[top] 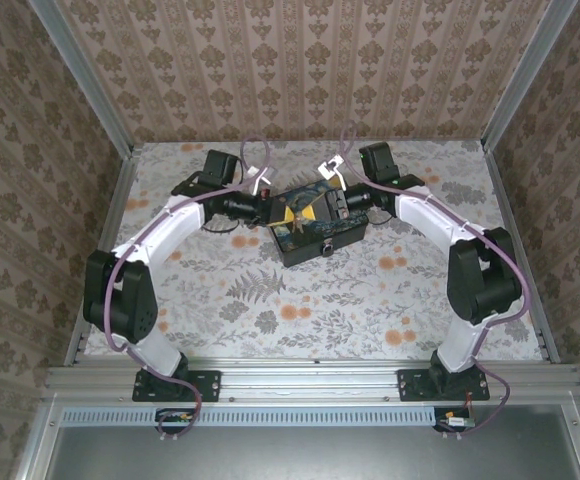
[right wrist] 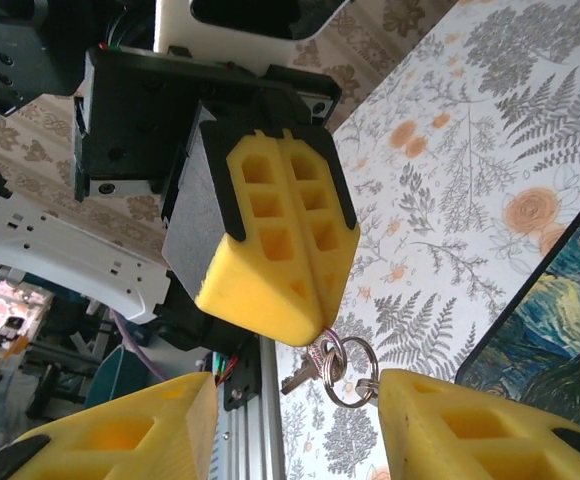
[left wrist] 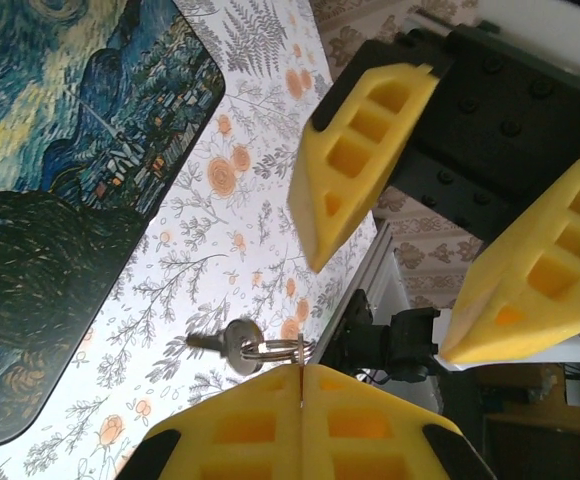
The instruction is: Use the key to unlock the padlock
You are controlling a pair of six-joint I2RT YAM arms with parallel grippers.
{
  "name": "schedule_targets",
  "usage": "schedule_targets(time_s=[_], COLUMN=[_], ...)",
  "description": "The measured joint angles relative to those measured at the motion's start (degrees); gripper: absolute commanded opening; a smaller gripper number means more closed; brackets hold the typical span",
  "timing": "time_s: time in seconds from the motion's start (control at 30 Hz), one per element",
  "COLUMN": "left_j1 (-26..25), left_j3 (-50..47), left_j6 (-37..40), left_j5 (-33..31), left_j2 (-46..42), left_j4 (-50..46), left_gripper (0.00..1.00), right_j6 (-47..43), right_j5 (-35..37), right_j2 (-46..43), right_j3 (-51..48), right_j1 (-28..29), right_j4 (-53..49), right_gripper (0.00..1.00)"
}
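Observation:
My left gripper [left wrist: 300, 374] is shut on the head of a thin grey key [right wrist: 322, 342], held edge-on between its yellow fingers [right wrist: 280, 240]. A metal ring [right wrist: 351, 372] passes through that key, and a second key [left wrist: 232, 345] hangs from it. My right gripper [right wrist: 292, 410] stands open around the ring, its right finger [right wrist: 470, 430] touching it. In the top view both grippers meet over the box [top: 315, 235], left gripper [top: 282, 210] facing right gripper [top: 328, 203]. A small metal glint [top: 327, 248] shows on the box front; I cannot tell whether it is the padlock.
The black box with the Starry Night lid [left wrist: 60, 200] lies mid-table on the floral cloth [top: 270, 300]. Purple cables [top: 255, 150] loop behind the wrists. Patterned walls and aluminium posts [top: 80, 80] close in the table on three sides.

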Motion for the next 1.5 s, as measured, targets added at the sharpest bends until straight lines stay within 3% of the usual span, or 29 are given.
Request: schedule_targets(time_s=[0.57, 1.1, 1.17, 1.3, 1.5], left_j1=[-0.98, -0.92, -0.87, -0.79, -0.42], left_j3=[0.5, 0.63, 0.63, 0.63, 0.61], left_j6=[-0.02, -0.02, -0.04, -0.09, -1.66], left_j5=[1.62, 2.01, 2.01, 1.7, 0.11], left_j2=[0.31, 0.31, 0.31, 0.31, 0.87], left_j4=[1.27, 2.56, 2.8, 2.89, 2.29], left_gripper=[0.0, 0.0, 0.0, 0.0, 0.29], right_j6=[-1.4, 0.39, 0.85, 1.86, 5.27], right_j5=[-1.84, -3.17, -3.19, -3.26, -1.03], right_j2=[1.95, 2.93, 2.93, 2.91, 1.66], right_j3=[1.64, 1.7, 1.38, 0.33, -3.34], right_j1=[1.66, 2.08, 1.95, 1.86, 1.97], right_j4=[-2.16, -0.48, 0.37, 2.38, 8.13], right_gripper=[0.45, 0.08, 0.0, 0.0, 0.0])
